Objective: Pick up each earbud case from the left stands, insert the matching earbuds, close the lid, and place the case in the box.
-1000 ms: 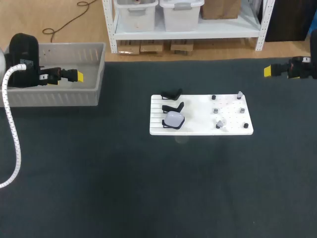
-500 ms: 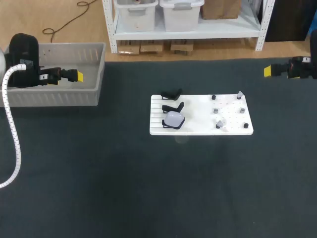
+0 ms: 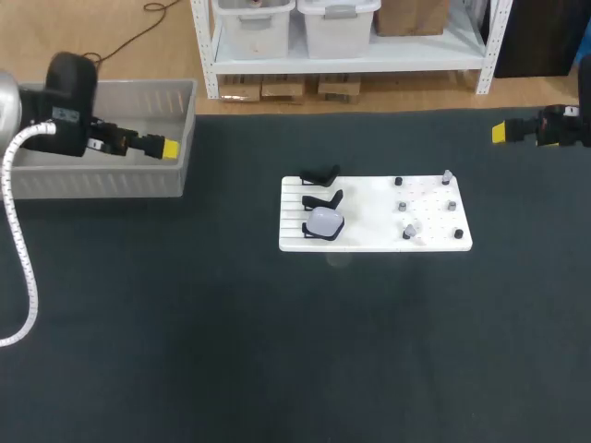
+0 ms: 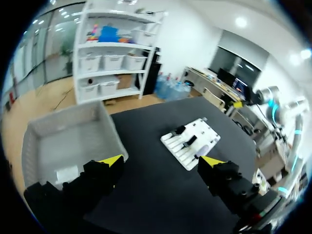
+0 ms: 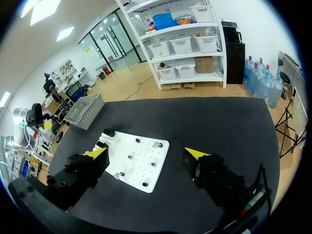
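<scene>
Case on front left stand of board, tabletop middle | our left hand wide open, empty, over box right end; case lies rightward of it, nearer us | our right hand open, empty, far right edge; left looks the closer arm.

Counter: 1, dark-topped.
Box: 1, grey, at the counter's far left corner.
Board: 1, white, mid-counter.
Stands: 3, black, in a single column along the board's left edge.
Stands occupied: 1, the nearest of the three.
Stands bare: 2.
Earbud case: 1, pale, on the nearest stand.
Pegs: 6, on the board's right half, in 2 columns of 3.
Earbuds: too small to count reliably on the pegs.
End effectors: 2, left end effector and right end effector.
Yellow fingertips: 2 per end effector, 4 total, confirmed in both wrist views.
</scene>
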Controlling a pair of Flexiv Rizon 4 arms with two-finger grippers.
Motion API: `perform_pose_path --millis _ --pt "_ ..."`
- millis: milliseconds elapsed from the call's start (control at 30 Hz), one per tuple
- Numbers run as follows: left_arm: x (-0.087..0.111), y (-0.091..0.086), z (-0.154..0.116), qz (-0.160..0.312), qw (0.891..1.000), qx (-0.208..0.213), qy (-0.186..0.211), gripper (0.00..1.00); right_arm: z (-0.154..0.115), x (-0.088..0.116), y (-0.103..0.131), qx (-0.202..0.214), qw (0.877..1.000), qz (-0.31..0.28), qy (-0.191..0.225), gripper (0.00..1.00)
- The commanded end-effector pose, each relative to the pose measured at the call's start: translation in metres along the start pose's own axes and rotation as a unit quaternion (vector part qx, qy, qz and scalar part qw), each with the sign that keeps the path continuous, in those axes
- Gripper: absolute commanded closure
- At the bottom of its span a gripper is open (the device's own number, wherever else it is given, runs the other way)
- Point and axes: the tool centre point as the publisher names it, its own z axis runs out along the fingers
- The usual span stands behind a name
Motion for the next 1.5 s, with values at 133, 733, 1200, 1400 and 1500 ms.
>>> perform_pose_path --millis 133,733,1200,1400,1500 --pt "0.002 -0.014 0.003 0.089 0.988 0.126 -0.002 0.0 0.0 0.0 0.0 0.0 1.0 0.0 0.0 0.0" --pt "0.028 -0.06 0.05 0.198 0.961 0.192 0.019 0.0 0.0 0.0 0.0 0.0 1.0 0.0 0.0 0.0" --pt "0.038 -0.089 0.083 0.27 0.932 0.243 -0.004 0.0 0.0 0.0 0.0 0.0 1.0 0.0 0.0 0.0" --pt "0.04 -0.098 0.099 0.321 0.907 0.271 -0.015 0.0 0.0 0.0 0.0 0.0 1.0 0.0 0.0 0.0" --pt "0.04 -0.101 0.104 0.34 0.898 0.28 -0.017 0.0 0.0 0.0 0.0 0.0 1.0 0.0 0.0 0.0"
